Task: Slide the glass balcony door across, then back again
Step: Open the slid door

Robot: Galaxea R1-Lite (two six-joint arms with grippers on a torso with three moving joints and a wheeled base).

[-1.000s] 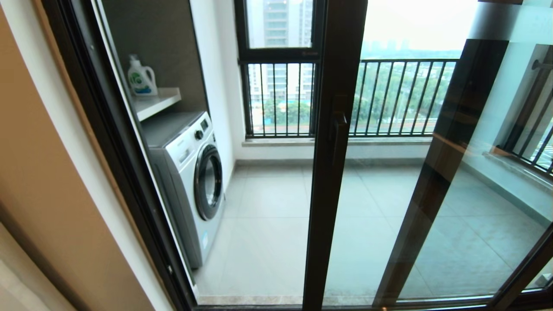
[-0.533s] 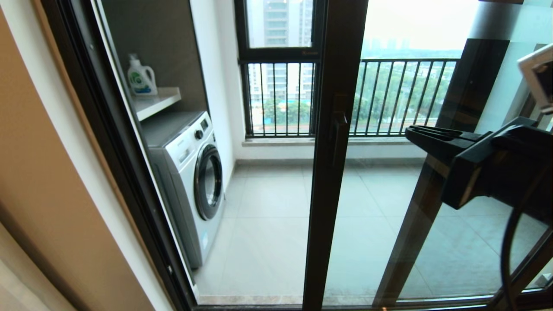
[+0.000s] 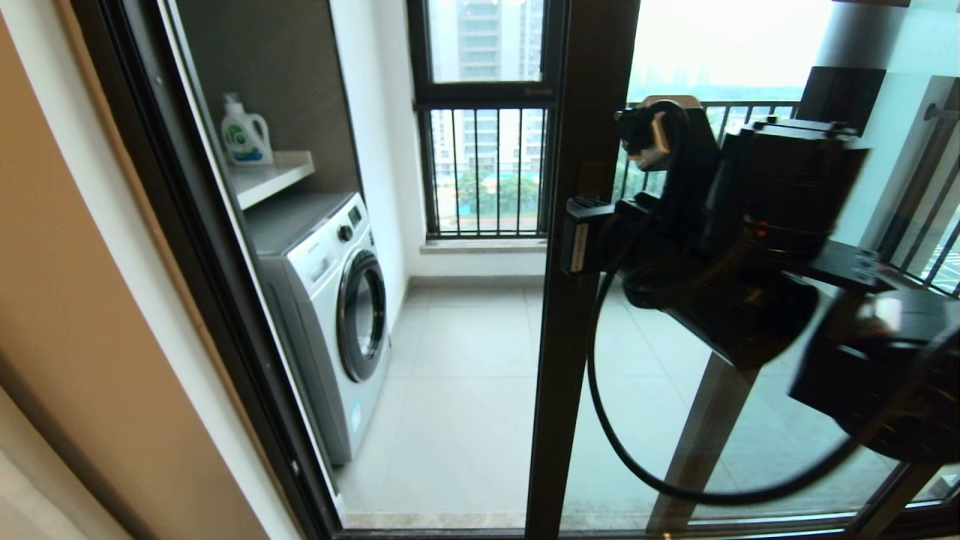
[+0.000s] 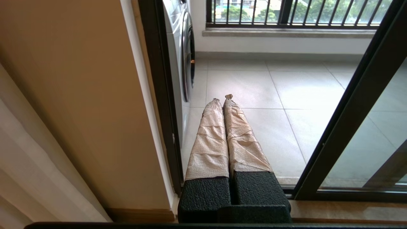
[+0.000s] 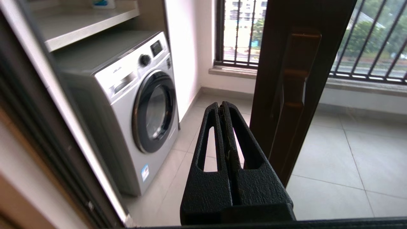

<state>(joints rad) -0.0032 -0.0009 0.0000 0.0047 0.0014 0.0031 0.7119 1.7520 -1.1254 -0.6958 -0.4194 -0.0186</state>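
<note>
— Since a second ago, what has changed at the glass balcony door [image 3: 570, 315]?

— Nothing on the door itself; its dark upright sits in the same place, mid-opening, with open floor to its left as far as the washing machine [image 3: 330, 300]. What has moved is the right arm: only partly in the head view a second ago, it has swung in from the right and now reaches across the glass.

— Where does the door lie from the right gripper [image 5: 222, 109]?

— Just beside it. In the right wrist view the upright and its bar handle [image 5: 295, 79] stand close to one side of the fingertips, apart from them, not touched. From the head view the gripper's tip [image 3: 581, 236] reaches the upright at handle height, coming from the robot's right.

— And the long axis?

— Vertical: handle and upright both run up and down, while the gripper points roughly level, crossing that line.

— Its fingers?

— Pressed together, holding nothing.

— So which arm is nearer?

— The right, by far. The left gripper [image 4: 224, 98] hangs low near the left door jamb, fingers likewise closed and empty, well apart from the handle.

— Next move, you'd judge?

— Probably hooking or pushing the handle sideways.
</note>
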